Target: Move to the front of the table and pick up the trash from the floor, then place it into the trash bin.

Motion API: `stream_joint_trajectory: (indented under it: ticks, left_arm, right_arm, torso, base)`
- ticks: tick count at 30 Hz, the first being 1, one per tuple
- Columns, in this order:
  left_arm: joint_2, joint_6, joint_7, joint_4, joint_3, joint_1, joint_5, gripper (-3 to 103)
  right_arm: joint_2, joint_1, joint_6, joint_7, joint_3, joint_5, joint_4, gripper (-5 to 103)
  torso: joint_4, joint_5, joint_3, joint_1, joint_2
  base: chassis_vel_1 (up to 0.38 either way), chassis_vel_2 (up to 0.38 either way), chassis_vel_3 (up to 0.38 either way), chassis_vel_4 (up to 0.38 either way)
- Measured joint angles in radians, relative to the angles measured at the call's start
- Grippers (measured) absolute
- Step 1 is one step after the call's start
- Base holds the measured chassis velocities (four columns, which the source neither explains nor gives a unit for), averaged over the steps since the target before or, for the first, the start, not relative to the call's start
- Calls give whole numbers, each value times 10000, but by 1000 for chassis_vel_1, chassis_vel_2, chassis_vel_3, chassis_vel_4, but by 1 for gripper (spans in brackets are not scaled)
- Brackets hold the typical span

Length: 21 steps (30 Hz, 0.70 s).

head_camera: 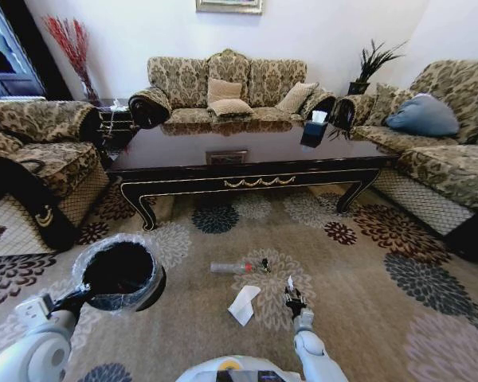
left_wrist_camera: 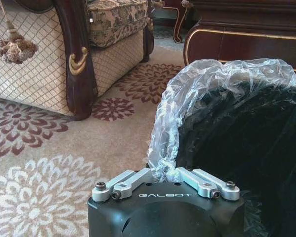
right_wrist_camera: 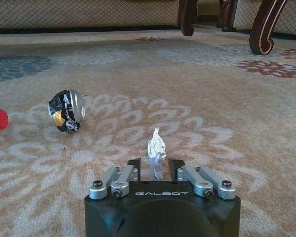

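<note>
The dark glossy table (head_camera: 183,169) stands ahead on the carpet. On the floor before it lie trash pieces: a grey tube with a red band (head_camera: 229,267), a small dark crumpled scrap (head_camera: 264,264) (right_wrist_camera: 66,111) and a white paper (head_camera: 244,304). My right gripper (head_camera: 293,300) (right_wrist_camera: 156,165) is low over the carpet, closing on a small white crinkled scrap (right_wrist_camera: 156,144). The round black trash bin (head_camera: 119,274) (left_wrist_camera: 246,143) stands to the left. At its rim, my left gripper (head_camera: 84,296) (left_wrist_camera: 163,171) is pinched on the plastic liner (left_wrist_camera: 187,94).
Patterned sofas (head_camera: 223,87) ring the table: an armchair (head_camera: 40,159) on the left and a couch (head_camera: 438,151) on the right. A black tissue box (head_camera: 314,130) sits on the tabletop. The table's curved legs (right_wrist_camera: 263,29) rise beyond the trash.
</note>
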Motion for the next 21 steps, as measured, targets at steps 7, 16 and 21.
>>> stream_joint_trajectory:
  ticks: [7,16,21]
  left_arm:
    - [-26,0,-19,74,66,-12,46,2]
    - [-166,0,-23,-60,567,-43,372,2]
    - [-324,-1,29,-128,1151,-64,710,2]
  right_arm:
    - [17,-9,30,-7,14,-93,-4,5]
    - [-38,-356,227,-36,-27,-180,720,0]
    - [-252,-828,946,-802,-187,-275,2232,0]
  torso:
    - [1,0,0,0,0]
    - [-1,2,0,0,0]
    - [-1,0,0,0,0]
  base:
    - [0,0,0,0]
    - [0,0,0,0]
    - [0,0,0,0]
